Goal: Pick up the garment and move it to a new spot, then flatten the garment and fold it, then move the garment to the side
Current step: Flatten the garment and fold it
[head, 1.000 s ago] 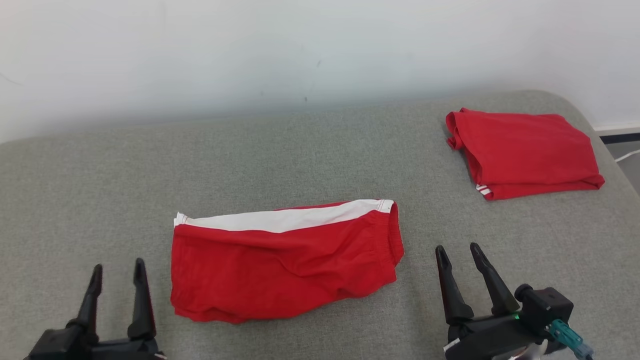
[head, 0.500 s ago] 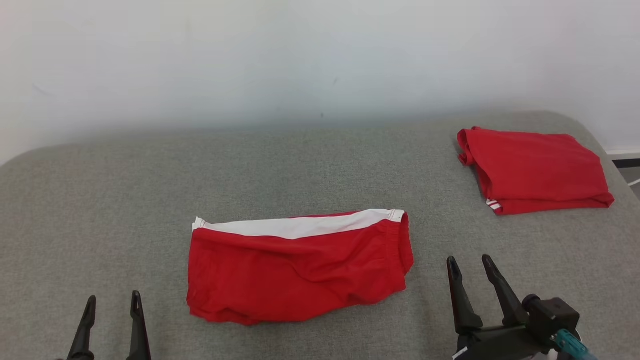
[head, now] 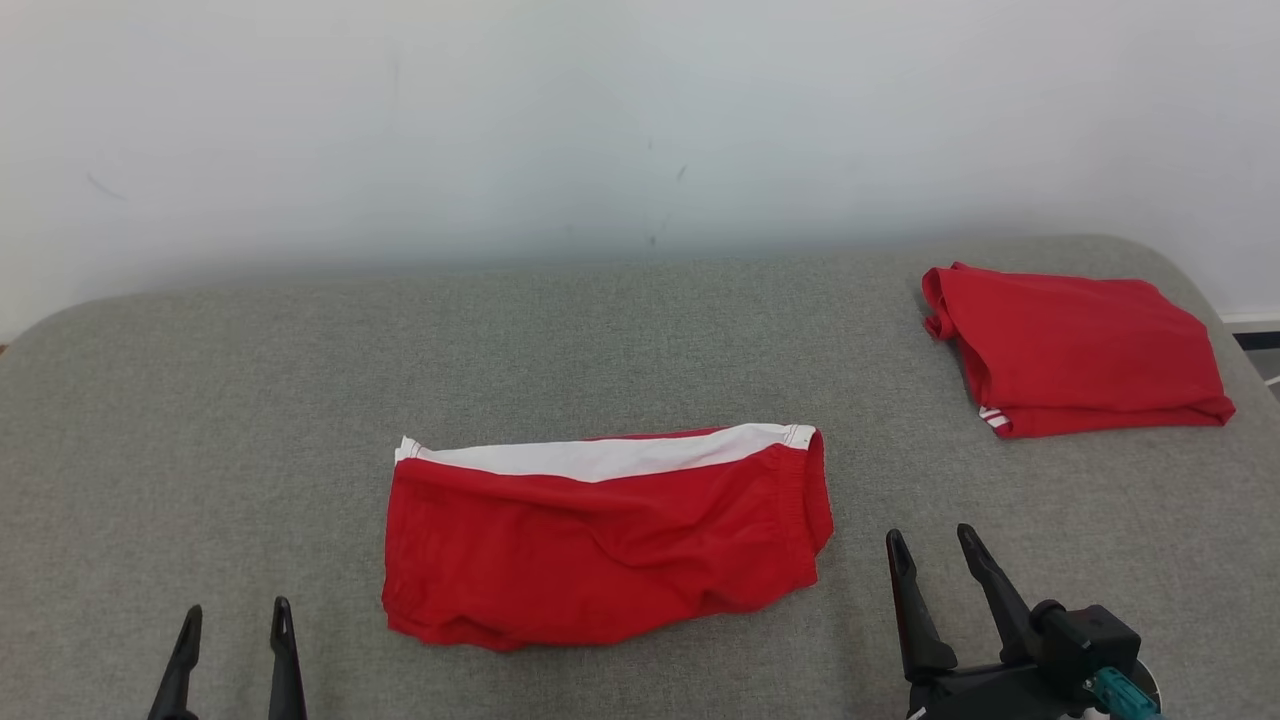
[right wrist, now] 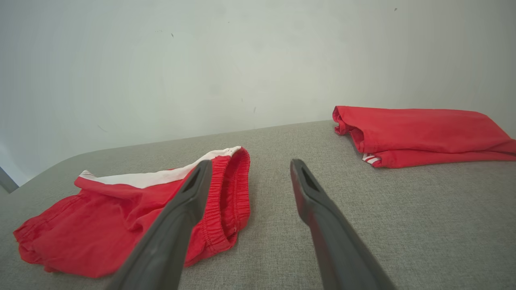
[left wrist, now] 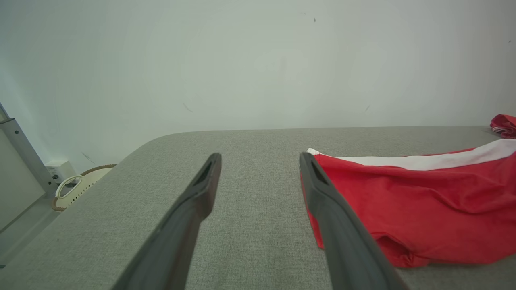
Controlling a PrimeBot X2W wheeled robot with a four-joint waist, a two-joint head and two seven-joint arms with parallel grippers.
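Now the garment (head: 600, 540) lies folded near the middle of the grey padded surface (head: 640, 340), its long axis running from the robot's left to its right, between the two grippers. Both are empty with fingers spread. The left gripper (head: 237, 607) sits off the leg end, while the right gripper (head: 929, 534) is nearer, just beside the elastic waistband, so the sideways move probably suits it.

Red shorts (head: 600, 545) soft matt cloth; table (head: 250, 400) grey woven fabric.
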